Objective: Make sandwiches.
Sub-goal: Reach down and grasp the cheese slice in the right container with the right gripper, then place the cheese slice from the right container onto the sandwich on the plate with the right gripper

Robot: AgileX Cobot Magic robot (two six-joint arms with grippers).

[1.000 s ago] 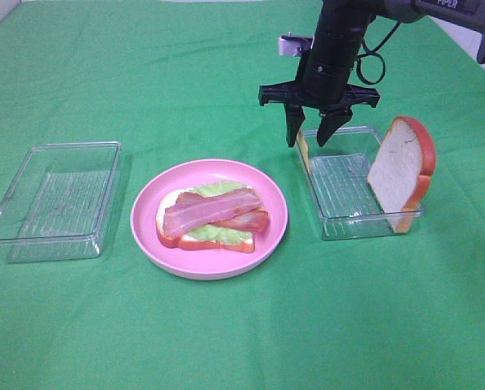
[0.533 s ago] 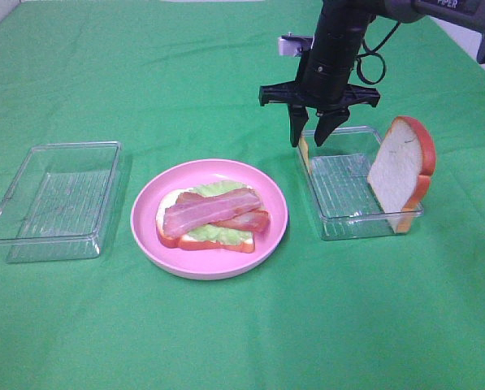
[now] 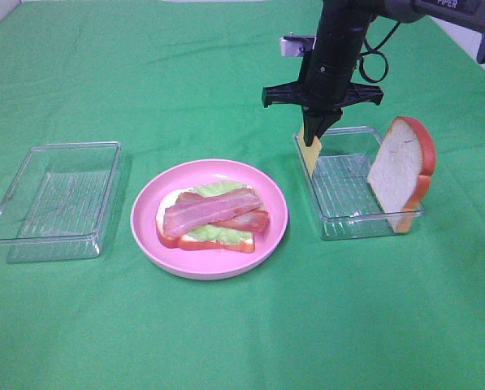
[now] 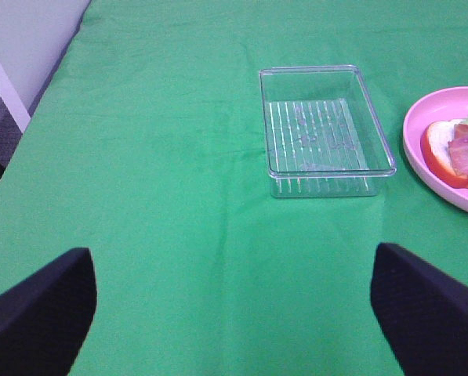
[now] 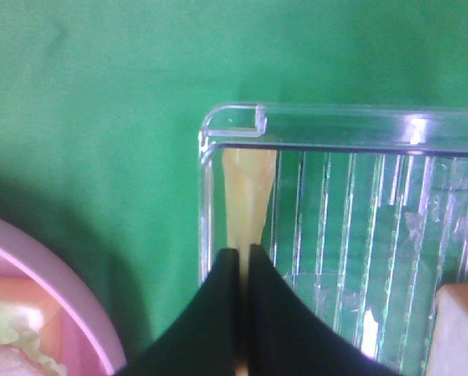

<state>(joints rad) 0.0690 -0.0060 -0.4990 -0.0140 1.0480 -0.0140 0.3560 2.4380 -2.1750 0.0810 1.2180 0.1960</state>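
Green cloth [image 3: 226, 341] is being worked over as cheese [image 3: 311, 154], on edge at the tray's [image 3: 370, 226] 10 o'clock corner, is being pinched by the closed right gripper [image 3: 309, 140], probably for lifting onto the bacon [image 3: 210, 211] on the plate [image 3: 218, 272] at 8 o'clock, while the left gripper [image 4: 234, 313] is being held wide apart, empty.

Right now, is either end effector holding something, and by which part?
The right end effector pinches the yellow cheese slice by its upper edge. The left end effector is open and holds nothing.
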